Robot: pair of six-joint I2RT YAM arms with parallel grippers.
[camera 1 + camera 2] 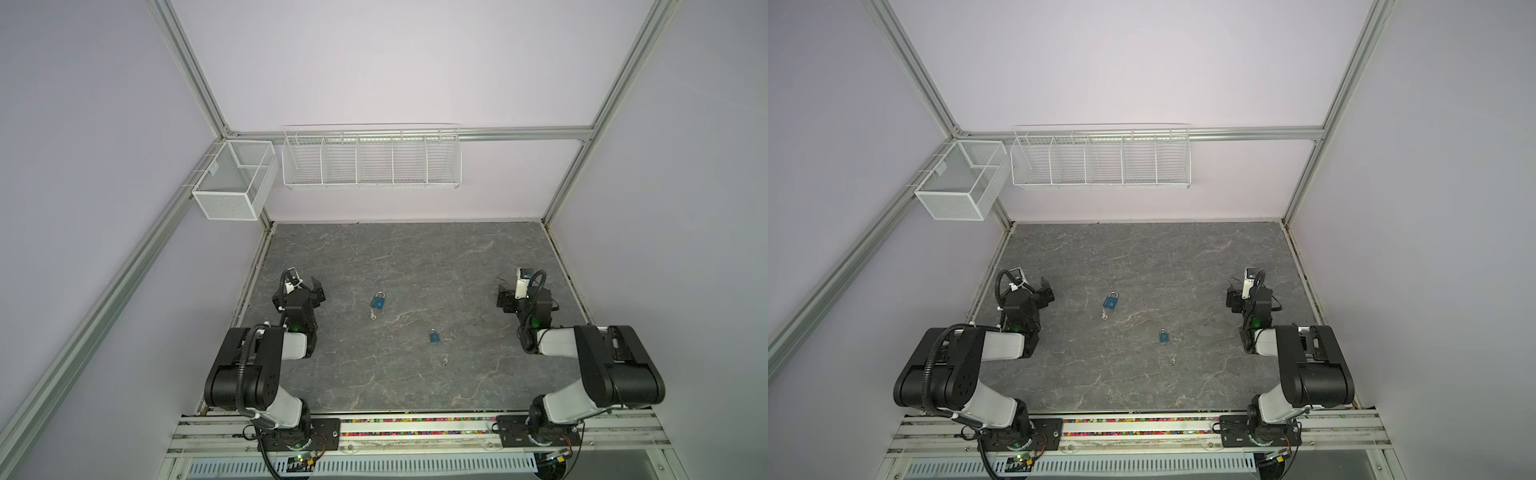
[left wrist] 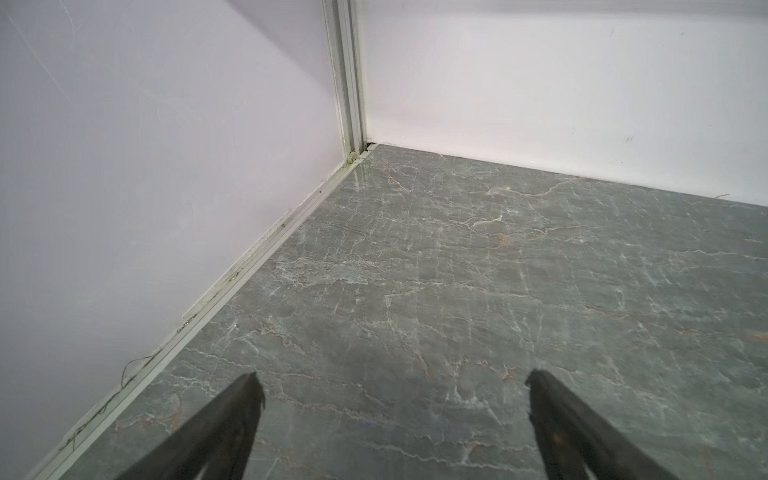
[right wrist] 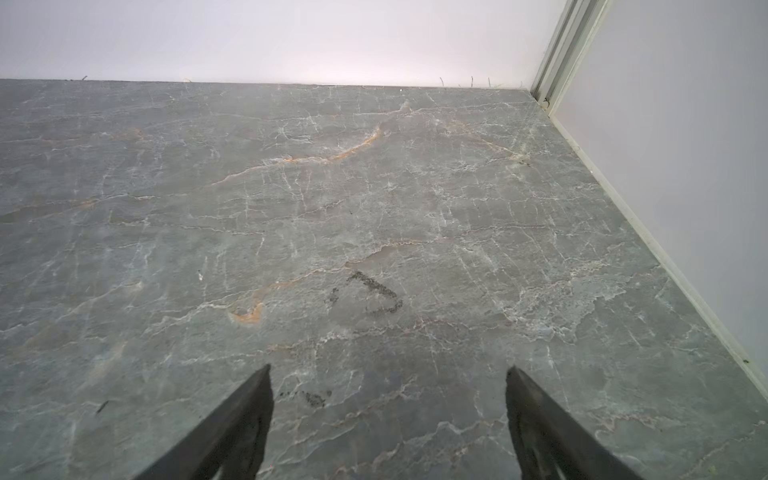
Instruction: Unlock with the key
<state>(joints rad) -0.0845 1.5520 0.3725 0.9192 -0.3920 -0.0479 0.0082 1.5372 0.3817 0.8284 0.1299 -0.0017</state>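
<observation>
Nearly at the front edge of the smooth grey marbled table (image 1: 415,257), a bit right of the middle: thin silvery key (image 1: 446,360), lying flat. Just past it, not touching: small blue padlock (image 1: 434,336), boxy body, curved metal loop on top. Farther in, near the table's middle: second key (image 1: 373,316), pale, right at the bottom of the bigger blue padlock (image 1: 378,300); cannot tell if pushed in. Out by the left edge: left gripper (image 2: 392,380), black pointy fingers spread wide, holding nothing, well apart from both locks. Out by the right edge: right gripper (image 3: 388,372), spread wide too, empty, also well apart. Up on the back wall: white wire baskets (image 1: 371,160).
</observation>
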